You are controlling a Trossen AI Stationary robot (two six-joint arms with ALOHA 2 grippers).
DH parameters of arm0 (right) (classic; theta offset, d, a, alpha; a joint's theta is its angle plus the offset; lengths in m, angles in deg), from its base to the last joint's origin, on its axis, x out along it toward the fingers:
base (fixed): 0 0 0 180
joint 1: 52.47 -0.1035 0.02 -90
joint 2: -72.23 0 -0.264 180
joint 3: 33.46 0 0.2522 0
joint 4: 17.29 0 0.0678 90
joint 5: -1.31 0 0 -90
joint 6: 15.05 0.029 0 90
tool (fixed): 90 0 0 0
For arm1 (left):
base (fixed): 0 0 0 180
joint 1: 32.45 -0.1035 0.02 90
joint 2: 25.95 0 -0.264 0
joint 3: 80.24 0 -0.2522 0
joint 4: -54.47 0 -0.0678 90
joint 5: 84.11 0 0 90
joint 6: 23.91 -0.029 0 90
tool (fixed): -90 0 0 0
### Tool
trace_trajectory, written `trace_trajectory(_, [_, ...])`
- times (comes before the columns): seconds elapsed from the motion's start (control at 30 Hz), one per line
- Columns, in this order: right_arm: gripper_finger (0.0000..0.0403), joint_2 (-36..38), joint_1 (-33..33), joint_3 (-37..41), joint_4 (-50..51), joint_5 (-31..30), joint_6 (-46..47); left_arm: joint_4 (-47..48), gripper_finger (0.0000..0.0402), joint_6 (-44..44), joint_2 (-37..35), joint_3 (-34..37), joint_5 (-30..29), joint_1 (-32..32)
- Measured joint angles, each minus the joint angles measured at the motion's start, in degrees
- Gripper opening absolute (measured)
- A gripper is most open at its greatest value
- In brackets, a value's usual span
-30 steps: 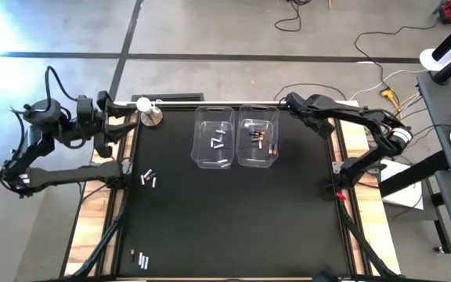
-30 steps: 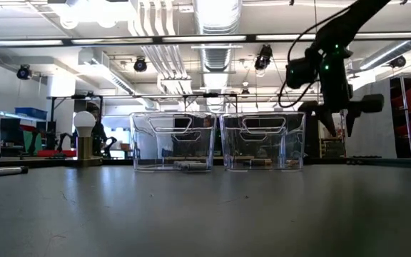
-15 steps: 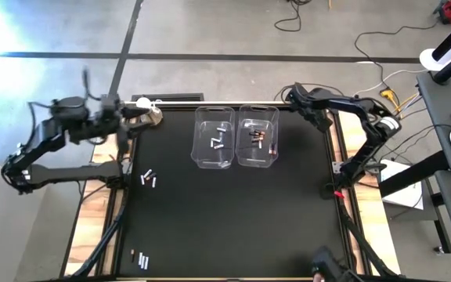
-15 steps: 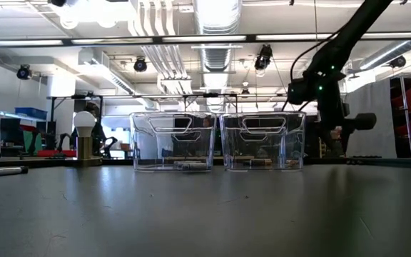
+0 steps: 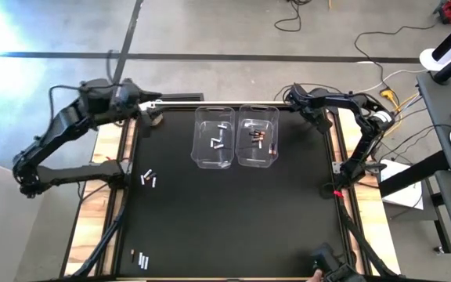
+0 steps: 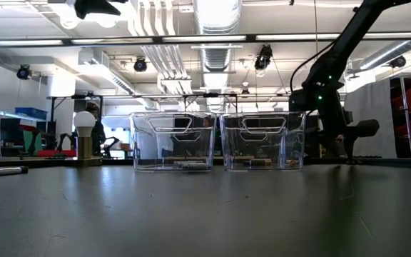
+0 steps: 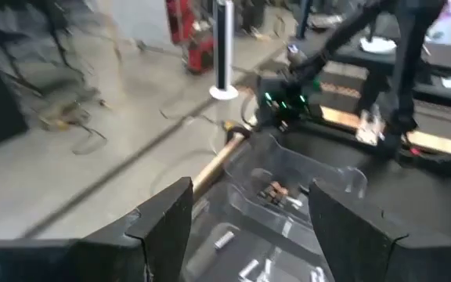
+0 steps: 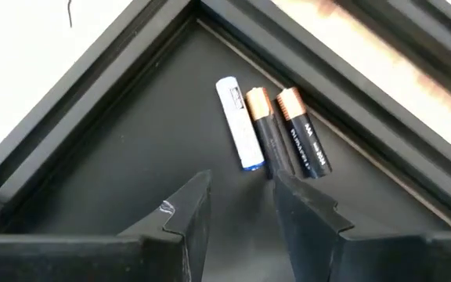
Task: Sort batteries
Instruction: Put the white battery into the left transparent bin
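Note:
Three batteries lie side by side in the table's far right corner: a white one (image 8: 237, 124) and two dark copper-topped ones (image 8: 271, 139). My right gripper (image 8: 239, 205) hovers open just short of them, low over the table (image 6: 348, 153). More batteries lie near the left edge (image 5: 149, 178) and at the near left (image 5: 139, 258). Silvery ones rest in the left clear bin (image 5: 214, 137), dark ones in the right bin (image 5: 257, 137). My left gripper (image 7: 249, 235) is open, raised high at the far left corner (image 5: 141, 106), facing the bins.
A metal knob with a white ball (image 6: 84, 135) stands at the far left corner, under my left arm. The raised table frame (image 8: 131, 70) closes in the right corner. Bare black mat (image 5: 241, 227) spreads in front of the bins. Cables lie on the floor beyond.
My left gripper has risen and swung from beside the table's left edge toward the right, over the far left corner. My right gripper has sunk down into the far right corner, close to the table top. The batteries and bins have stayed put.

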Motion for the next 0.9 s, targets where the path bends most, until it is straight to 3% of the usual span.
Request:
trace_trajectory(0.13, [0.0136,0.12,0.04,0.00,0.07,-1.10,1.11,-0.04,0.0231,-0.25,3.24,0.61,3.52,-1.61])
trace_trajectory(0.63, [0.0099,-2.47,0.06,-0.11,-0.95,-7.45,7.91,0.97,0.0231,-2.16,8.36,1.15,3.74,-1.63])
trace_trajectory(0.9, [0.0068,-6.33,-0.16,-3.03,2.83,-4.76,7.19,0.51,0.0231,-1.50,9.13,1.49,3.52,-1.63])
